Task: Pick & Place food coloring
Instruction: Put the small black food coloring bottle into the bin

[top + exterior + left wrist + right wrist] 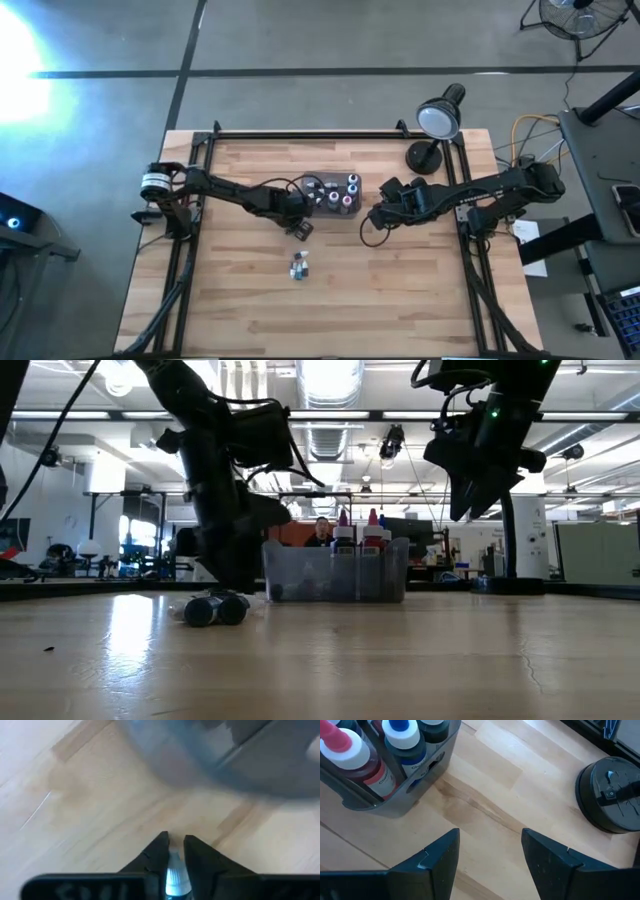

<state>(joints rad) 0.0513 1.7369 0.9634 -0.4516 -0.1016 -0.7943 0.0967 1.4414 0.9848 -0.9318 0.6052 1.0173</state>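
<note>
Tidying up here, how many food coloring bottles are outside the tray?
3: two bottles lie together on the table, clear of the tray; one bottle is held in the left gripper. Others may be hidden.

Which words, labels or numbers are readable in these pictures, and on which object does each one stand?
None can be read.
Red bottle in the tray: dark print on its label, too small and cut off.
Blue bottle: dark print on its label, blurred.
Left gripper, shut on a bottle: pale marks on its body, too blurred.
Lamp base: small marks, unreadable.
</note>
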